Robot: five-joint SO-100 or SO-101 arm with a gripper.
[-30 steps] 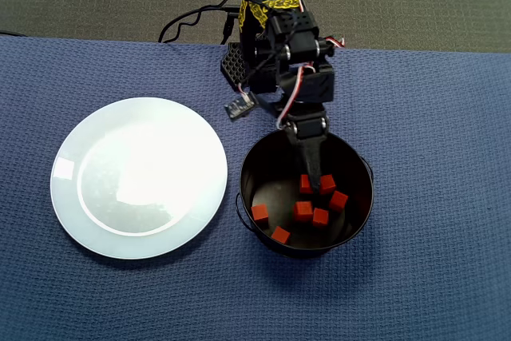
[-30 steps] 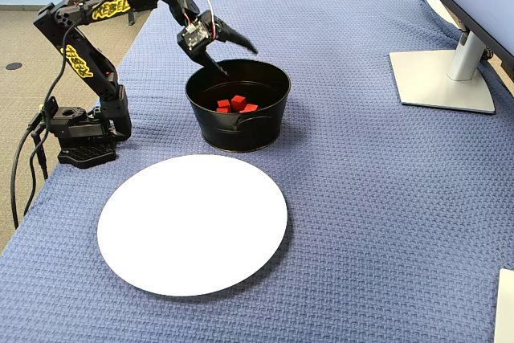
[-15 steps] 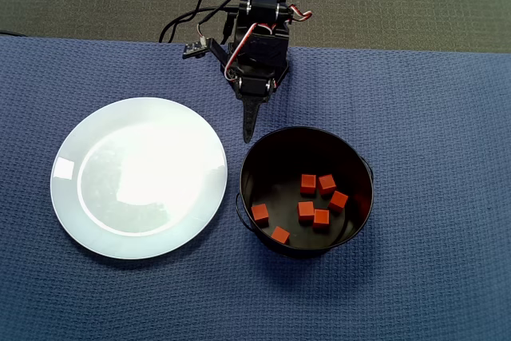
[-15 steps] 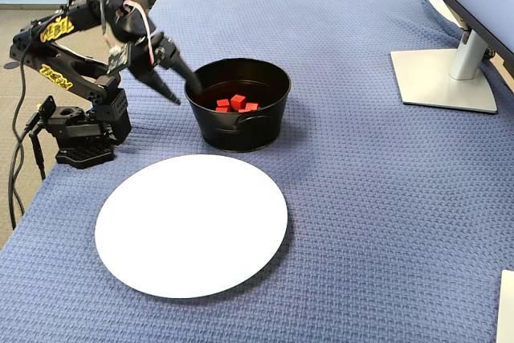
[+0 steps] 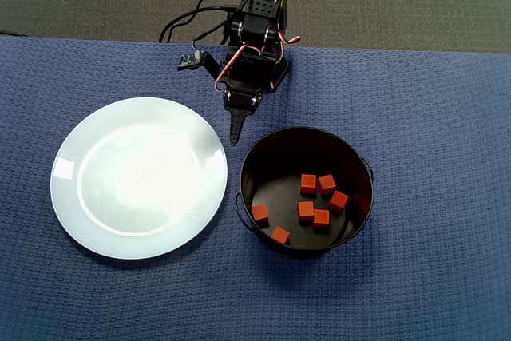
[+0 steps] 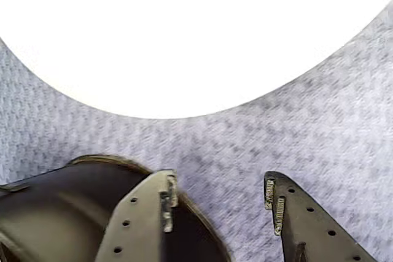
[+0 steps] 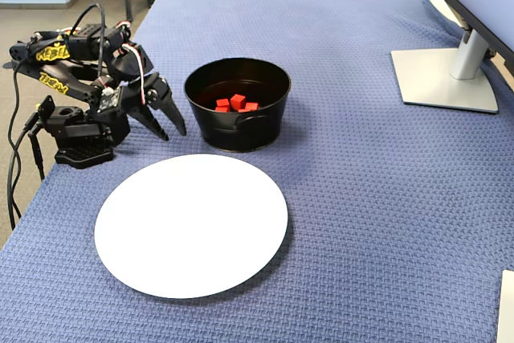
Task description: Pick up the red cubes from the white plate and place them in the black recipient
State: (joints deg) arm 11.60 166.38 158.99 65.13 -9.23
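Blue waffle-weave cloth covers the bench; beyond its far edge in the fixed view lie tan carpet and chair legs; a grey monitor stand sits near the bench's right edge; in the overhead view grey-green carpet runs past the top edge, where the arm's base and its black cables sit.

The pincer hangs just off the cloth, pointing down between the white plate and the black recipient; in the wrist view its two fingers stand clearly apart with only cloth and part of the recipient's rim in the gap, so it is open and grips nothing; one finger overlaps the recipient's rim there, though contact cannot be told.

The plate is bare, toward the bench's left edge in the overhead view; the red cubes lie loose on the recipient's floor, seven countable from above.
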